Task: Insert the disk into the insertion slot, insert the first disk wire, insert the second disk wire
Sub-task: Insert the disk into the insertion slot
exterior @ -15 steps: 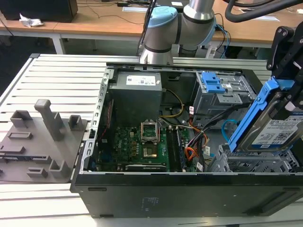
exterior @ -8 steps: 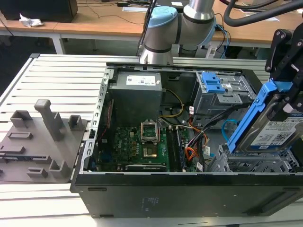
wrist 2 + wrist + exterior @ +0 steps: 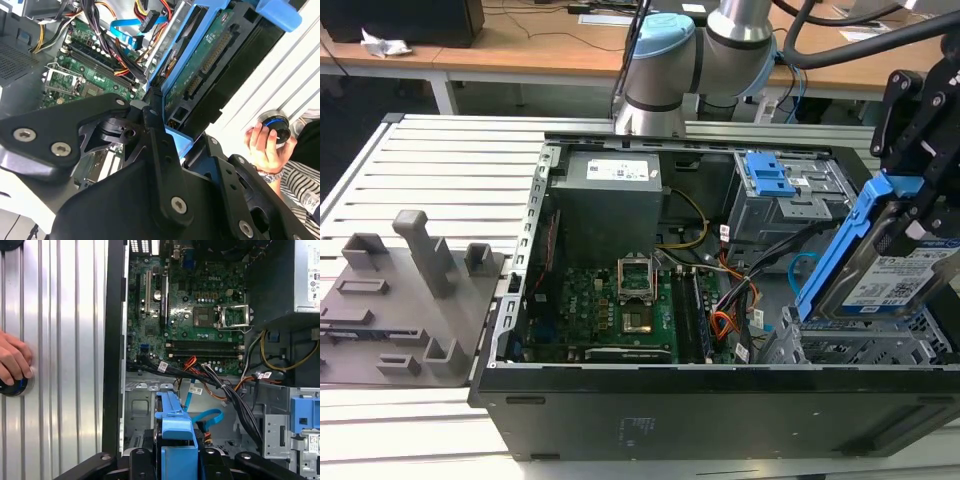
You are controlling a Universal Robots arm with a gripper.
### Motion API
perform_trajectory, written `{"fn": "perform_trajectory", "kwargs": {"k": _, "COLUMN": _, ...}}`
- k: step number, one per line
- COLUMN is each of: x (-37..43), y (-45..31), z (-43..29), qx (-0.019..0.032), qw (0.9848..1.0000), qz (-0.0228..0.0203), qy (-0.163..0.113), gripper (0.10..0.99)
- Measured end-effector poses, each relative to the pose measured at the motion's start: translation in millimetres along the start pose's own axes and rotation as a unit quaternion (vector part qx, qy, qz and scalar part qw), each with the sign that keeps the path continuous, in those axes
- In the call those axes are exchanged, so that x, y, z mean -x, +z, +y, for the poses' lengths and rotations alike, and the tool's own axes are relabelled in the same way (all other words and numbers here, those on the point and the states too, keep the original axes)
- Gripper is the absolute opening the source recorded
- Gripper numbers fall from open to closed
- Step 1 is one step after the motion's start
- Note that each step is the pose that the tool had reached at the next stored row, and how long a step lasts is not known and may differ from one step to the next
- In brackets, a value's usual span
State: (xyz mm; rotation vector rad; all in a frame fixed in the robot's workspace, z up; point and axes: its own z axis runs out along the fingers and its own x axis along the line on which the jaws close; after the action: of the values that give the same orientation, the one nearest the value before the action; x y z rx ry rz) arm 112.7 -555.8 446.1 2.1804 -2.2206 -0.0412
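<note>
My gripper (image 3: 912,195) is shut on the upper end of the disk (image 3: 900,282), which shows a white label inside its blue carrier. The disk hangs steeply tilted, its lower end just above the insertion slot (image 3: 855,348), a silver perforated cage at the case's front corner on the exterior view's right. In the first wrist view the disk's blue carrier (image 3: 175,432) sits between my black fingers (image 3: 141,462). The second disk wire (image 3: 206,416), a light-blue loop, lies loose beside the cage. The first disk wire (image 3: 192,363), red and orange, runs along the motherboard's edge.
The open computer case (image 3: 620,410) lies on a slatted metal table. A grey bay with a blue latch (image 3: 767,176) stands behind the cage. A grey fixture block (image 3: 410,290) sits at the exterior view's left. A person's hand (image 3: 12,360) rests on a round button.
</note>
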Motion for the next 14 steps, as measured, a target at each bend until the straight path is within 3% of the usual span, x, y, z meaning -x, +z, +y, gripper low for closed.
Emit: {"fn": "perform_trajectory", "kwargs": {"k": 14, "x": 0.3, "y": 19.6, "z": -0.8, "qx": 0.0, "qw": 1.0, "qz": 0.0, "qy": 0.0, "gripper": 0.369}}
